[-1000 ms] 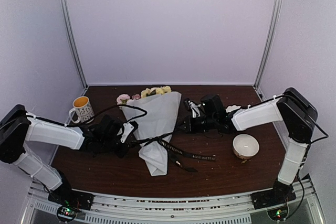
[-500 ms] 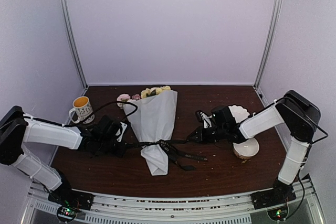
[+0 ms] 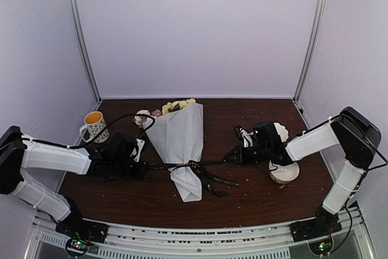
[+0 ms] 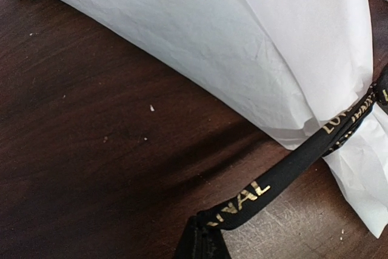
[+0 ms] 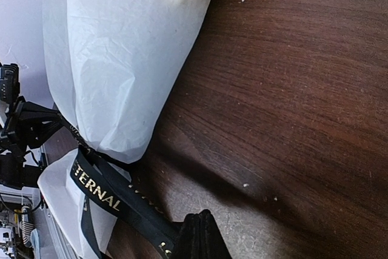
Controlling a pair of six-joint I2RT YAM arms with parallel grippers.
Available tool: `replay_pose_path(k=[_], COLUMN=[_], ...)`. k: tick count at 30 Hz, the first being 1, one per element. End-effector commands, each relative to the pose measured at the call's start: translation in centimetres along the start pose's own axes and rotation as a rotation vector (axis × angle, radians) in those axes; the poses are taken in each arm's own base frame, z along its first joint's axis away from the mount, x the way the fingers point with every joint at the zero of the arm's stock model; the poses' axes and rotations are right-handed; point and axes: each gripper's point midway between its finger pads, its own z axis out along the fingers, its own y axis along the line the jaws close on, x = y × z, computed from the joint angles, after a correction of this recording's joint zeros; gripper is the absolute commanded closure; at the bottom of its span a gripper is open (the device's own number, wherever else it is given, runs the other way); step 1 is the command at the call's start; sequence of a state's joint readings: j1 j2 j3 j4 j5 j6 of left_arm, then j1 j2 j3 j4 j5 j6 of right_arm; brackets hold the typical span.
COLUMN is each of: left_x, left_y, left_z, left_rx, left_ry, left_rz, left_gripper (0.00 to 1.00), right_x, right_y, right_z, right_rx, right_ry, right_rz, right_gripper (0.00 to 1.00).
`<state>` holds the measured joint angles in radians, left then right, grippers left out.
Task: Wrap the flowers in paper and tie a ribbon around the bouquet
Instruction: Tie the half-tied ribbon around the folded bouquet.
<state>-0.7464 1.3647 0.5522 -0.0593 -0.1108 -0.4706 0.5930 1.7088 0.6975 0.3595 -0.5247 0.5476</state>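
Observation:
The bouquet [image 3: 179, 137] lies on the dark table, a pale paper [image 4: 242, 47] cone with yellow and pink flowers [image 3: 176, 106] at its far, wide end. A black ribbon [image 3: 189, 166] with gold letters is cinched round the cone's narrow part and runs taut to both sides. My left gripper [image 3: 147, 167] is shut on the ribbon's left end [image 4: 267, 186], just left of the cone. My right gripper [image 3: 229, 159] is shut on the right end [image 5: 109, 195], well to the right. In the wrist views, the left gripper [image 4: 200, 242] and right gripper [image 5: 199, 235] show closed tips. Loose ribbon tails [image 3: 219, 181] trail on the table.
A mug [image 3: 94, 124] with an orange inside stands at the back left near my left arm. A white bowl [image 3: 284, 171] sits right of the right gripper, and a second white dish [image 3: 280, 130] shows behind the right wrist. Small crumbs dot the wood.
My right gripper has drawn rightward and nearer, pulling the ribbon tight round the cone. The left gripper eased slightly left. The cone's narrow end has pinched in and the bouquet shifted a little.

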Motion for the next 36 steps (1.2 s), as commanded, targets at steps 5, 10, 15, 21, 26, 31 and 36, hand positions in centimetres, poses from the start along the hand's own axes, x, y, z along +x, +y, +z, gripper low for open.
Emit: replay_pose_path(k=[5, 10, 15, 21, 26, 31, 36], left_x=[4.0, 4.5, 5.0, 4.4, 2.0, 1.5, 2.4], left_y=[3.9, 3.9, 4.1, 2.9, 1.9, 1.5, 2.0], left_z=[-0.6, -0.3, 0.0, 0.8, 0.5, 0.2, 0.4], left_rx=[-0.148, -0.143, -0.153, -0.100, -0.066, -0.049, -0.067], left_ry=[0.105, 0.114, 0.125, 0.146, 0.093, 0.073, 0.082], left_rz=[-0.032, -0.046, -0.052, -0.018, -0.001, 0.007, -0.016], left_gripper=[1.00, 1.00, 1.00, 1.00, 1.00, 1.00, 1.00], right_x=[0.7, 0.3, 0.4, -0.5, -2.4, -4.1, -4.9], right_y=[-6.9, -7.4, -8.0, -5.7, -1.3, 3.3, 5.4], right_z=[-1.8, -2.1, -2.5, -2.4, -1.9, -1.8, -2.4], right_rx=[0.241, 0.270, 0.300, 0.295, 0.244, 0.203, 0.160], right_ry=[0.008, 0.002, 0.011, 0.016, 0.002, 0.001, -0.020], right_rz=[0.035, 0.032, 0.020, -0.064, -0.150, -0.260, -0.296], right_gripper=[1.00, 1.00, 1.00, 1.00, 1.00, 1.00, 1.00])
